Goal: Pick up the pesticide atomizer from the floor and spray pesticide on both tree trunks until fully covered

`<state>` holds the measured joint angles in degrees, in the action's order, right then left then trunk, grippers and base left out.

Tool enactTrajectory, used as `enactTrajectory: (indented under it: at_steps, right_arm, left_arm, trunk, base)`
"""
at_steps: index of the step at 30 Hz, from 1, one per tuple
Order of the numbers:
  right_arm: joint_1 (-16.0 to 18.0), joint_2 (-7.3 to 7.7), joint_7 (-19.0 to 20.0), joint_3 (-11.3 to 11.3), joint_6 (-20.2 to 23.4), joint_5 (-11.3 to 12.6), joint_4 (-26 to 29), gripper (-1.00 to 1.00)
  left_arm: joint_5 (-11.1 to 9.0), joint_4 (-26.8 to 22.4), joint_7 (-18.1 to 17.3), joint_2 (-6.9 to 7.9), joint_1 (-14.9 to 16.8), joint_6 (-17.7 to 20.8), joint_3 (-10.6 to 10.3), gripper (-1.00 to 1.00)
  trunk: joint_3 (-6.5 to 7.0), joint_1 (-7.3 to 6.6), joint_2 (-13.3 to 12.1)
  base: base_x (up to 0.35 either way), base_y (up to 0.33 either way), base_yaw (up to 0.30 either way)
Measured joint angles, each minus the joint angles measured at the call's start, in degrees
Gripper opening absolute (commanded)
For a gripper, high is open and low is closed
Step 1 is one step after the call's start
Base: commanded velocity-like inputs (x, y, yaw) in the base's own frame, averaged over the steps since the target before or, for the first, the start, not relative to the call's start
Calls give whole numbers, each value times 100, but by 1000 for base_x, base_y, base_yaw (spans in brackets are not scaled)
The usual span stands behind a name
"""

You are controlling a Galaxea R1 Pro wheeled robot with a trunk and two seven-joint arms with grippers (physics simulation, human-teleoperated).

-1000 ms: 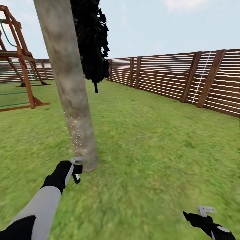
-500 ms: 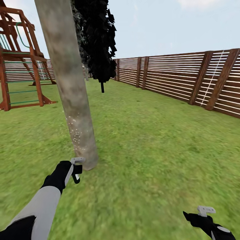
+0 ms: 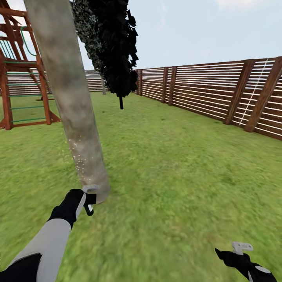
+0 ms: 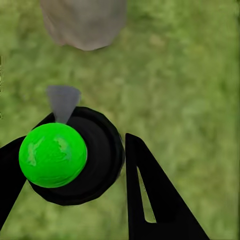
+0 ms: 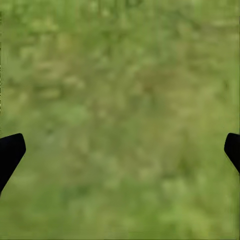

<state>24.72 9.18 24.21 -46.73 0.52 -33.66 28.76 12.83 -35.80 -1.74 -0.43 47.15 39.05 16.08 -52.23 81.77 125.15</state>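
Observation:
A thick grey-brown mottled tree trunk (image 3: 74,117) leans up to the left, its base (image 4: 82,22) on the grass. Fine white pesticide specks (image 3: 78,158) dot its lower part. My left gripper (image 3: 91,197) sits right beside the trunk's foot, shut on the pesticide atomizer (image 3: 89,206). In the left wrist view the atomizer (image 4: 97,160) is a black round body with a bright green spot, held between the black fingers (image 4: 150,200) of my left gripper (image 4: 75,150). My right gripper (image 3: 242,247) hangs low at the right, open over bare grass (image 5: 120,150).
A brown slatted fence (image 3: 219,92) runs along the right and back of the lawn. A wooden climbing frame (image 3: 19,78) stands at the far left. A thin-trunked dark-leaved tree (image 3: 115,51) stands behind the trunk. Open grass (image 3: 184,168) spreads to the right.
The whole view has shifted, so the camera moved. The trunk now appears further left and its foot closer to my left gripper. Both arms keep their places in the picture.

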Motion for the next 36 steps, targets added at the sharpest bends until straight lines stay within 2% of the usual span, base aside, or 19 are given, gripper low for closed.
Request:
enactTrajectory:
  at_steps: [9,15,22,36]
  right_arm:
    - [0,0,0,0,1,0,0,100]
    - [-1,0,1,0,3,-2,2,100]
    - [-1,0,1,-1,3,-4,2,100]
    - [0,0,1,-1,0,-1,1,100]
  left_arm:
    - [-13,0,0,-4,0,0,-1,-100]
    - [-18,3,0,-12,1,-2,-9,-100]
    - [-13,12,0,-20,0,-2,-19,-100]
    - [-9,9,0,-4,0,-1,-1,-100]
  trunk:
    - [0,0,0]
    - [0,1,0]
    - [0,3,0]
    - [0,3,0]
  base:
    - [240,-193,274]
    - [172,-233,43]
    - [18,-272,25]
    - [0,-275,267]
